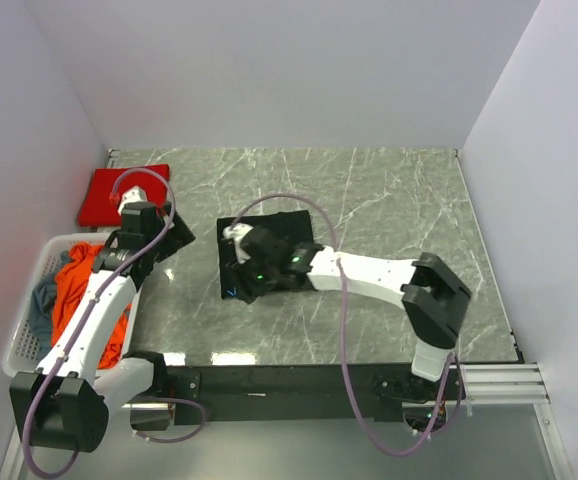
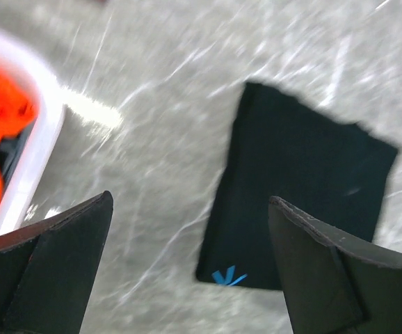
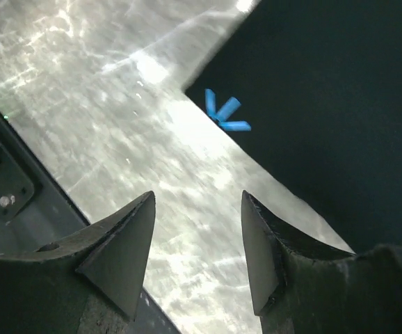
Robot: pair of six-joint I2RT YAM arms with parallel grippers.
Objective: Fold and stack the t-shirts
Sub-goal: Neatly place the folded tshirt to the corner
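A black t-shirt (image 1: pixel 289 225) lies folded in a rectangle on the table's middle, with a small blue mark at its near-left corner. It shows in the left wrist view (image 2: pixel 305 174) and the right wrist view (image 3: pixel 326 83). My right gripper (image 1: pixel 241 280) hovers over that corner, open and empty (image 3: pixel 197 198), with bare table between its fingers. My left gripper (image 1: pixel 181 232) is open and empty (image 2: pixel 190 209), between the basket and the black shirt. A bright red t-shirt (image 1: pixel 119 195) lies folded at the far left. An orange-red t-shirt (image 1: pixel 84 290) and a grey-blue one (image 1: pixel 44 300) lie crumpled in the basket.
The white perforated basket (image 1: pixel 29 340) stands at the table's left edge; its rim shows in the left wrist view (image 2: pixel 27 174). White walls close the left, back and right sides. The black front rail (image 1: pixel 299 380) runs along the near edge.
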